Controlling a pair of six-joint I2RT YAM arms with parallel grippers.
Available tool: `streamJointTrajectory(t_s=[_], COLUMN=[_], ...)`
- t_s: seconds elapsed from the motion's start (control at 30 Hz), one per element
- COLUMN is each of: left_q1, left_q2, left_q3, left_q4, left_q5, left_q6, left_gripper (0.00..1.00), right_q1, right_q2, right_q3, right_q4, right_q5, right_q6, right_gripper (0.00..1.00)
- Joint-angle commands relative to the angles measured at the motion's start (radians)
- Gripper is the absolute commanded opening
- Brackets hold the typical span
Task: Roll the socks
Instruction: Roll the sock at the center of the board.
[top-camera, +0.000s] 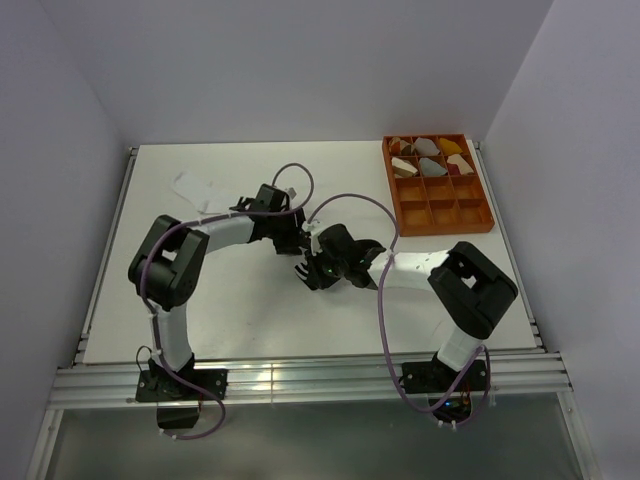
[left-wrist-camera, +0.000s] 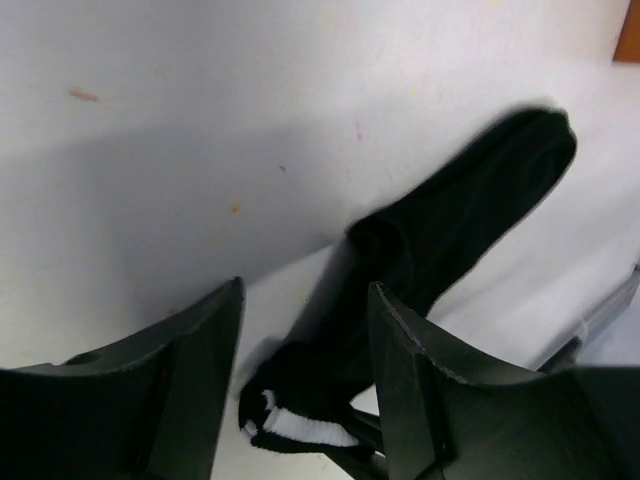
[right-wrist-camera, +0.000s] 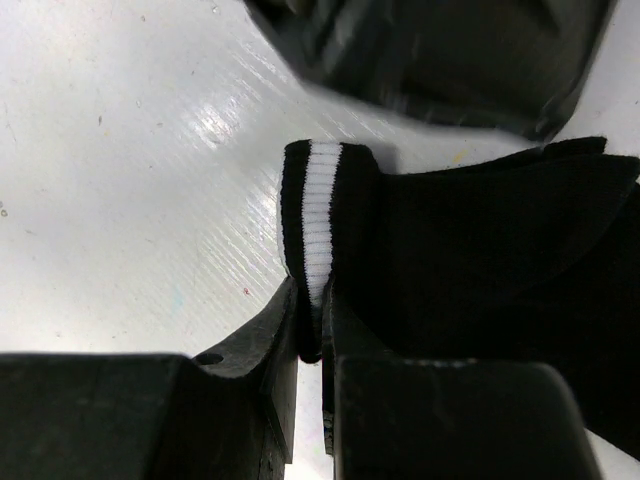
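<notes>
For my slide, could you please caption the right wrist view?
Right hand pinches a soft black fabric sock by its white-striped cuff.

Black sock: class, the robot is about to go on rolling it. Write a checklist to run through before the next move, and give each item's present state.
1. Right gripper shut on the cuff of the black sock: ok.
2. Left gripper open and holding nothing: ok.
3. Roll started: not ok; in the left wrist view the sock lies stretched out.
4. Second sock found: cannot tell; the top view shows only a pale shape on the table.
5. Tray apart from both arms: ok.
</notes>
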Motion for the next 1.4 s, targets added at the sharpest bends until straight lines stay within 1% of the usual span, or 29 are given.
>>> streamJointTrajectory(t_s=[0.0, 0.13, 0.33, 0.47, 0.53, 0.67, 0.77, 0.87, 0.9, 0.93, 0.97, 1.1, 1.17, 1.23, 1.37], left_q1=[0.0, 0.0, -0.014, -0.031, -0.037, -0.04, -0.047, -0.05, -0.05, -0.05, -0.05, -0.038, -0.018, 0.02, 0.083], left_q2=[0.061, 0.096, 0.157, 0.199, 0.214, 0.237, 0.25, 0.257, 0.256, 0.253, 0.25, 0.224, 0.205, 0.165, 0.104], left_q3=[0.072, 0.098, 0.127, 0.167, 0.172, 0.184, 0.183, 0.169, 0.166, 0.161, 0.154, 0.135, 0.099, 0.05, -0.01], left_q4=[-0.11, -0.149, -0.175, -0.208, -0.215, -0.241, -0.251, -0.238, -0.228, -0.222, -0.219, -0.186, -0.135, -0.078, -0.025], left_q5=[0.131, 0.169, 0.238, 0.222, 0.214, 0.203, 0.18, 0.179, 0.176, 0.165, 0.157, 0.108, 0.094, 0.079, 0.007], left_q6=[0.14, 0.21, 0.259, 0.275, 0.279, 0.295, 0.301, 0.295, 0.293, 0.287, 0.284, 0.246, 0.197, 0.146, 0.089], left_gripper=[0.59, 0.6, 0.59, 0.57, 0.55, 0.49, 0.4, 0.21, 0.08, 0.03, 0.0, 0.0, 0.0, 0.0, 0.0], right_q1=[-0.002, 0.0, 0.004, 0.004, 0.006, 0.006, 0.006, 0.006, 0.006, 0.006, 0.006, 0.004, 0.004, 0.001, -0.011], right_q2=[0.007, 0.002, 0.002, 0.004, 0.005, 0.005, 0.01, 0.014, 0.013, 0.01, 0.005, 0.005, 0.004, 0.005, 0.019], right_q3=[0.004, 0.003, 0.001, 0.003, 0.0, -0.002, 0.003, 0.007, 0.006, 0.003, 0.001, 0.001, 0.003, 0.006, 0.01], right_q4=[-0.016, -0.015, -0.012, -0.01, -0.009, -0.004, -0.002, -0.007, -0.005, -0.002, -0.002, -0.007, -0.01, -0.015, -0.021], right_q5=[-0.007, 0.004, 0.012, 0.013, 0.015, 0.015, 0.015, 0.01, 0.01, 0.01, 0.012, 0.013, 0.016, 0.016, 0.003], right_q6=[-0.01, -0.016, -0.019, -0.026, -0.026, -0.027, -0.029, -0.03, -0.032, -0.029, -0.029, -0.027, -0.026, -0.021, -0.013], right_gripper=[0.0, 0.0, 0.0, 0.0, 0.0, 0.0, 0.0, 0.0, 0.0, 0.0, 0.0, 0.0, 0.0, 0.0, 0.0])
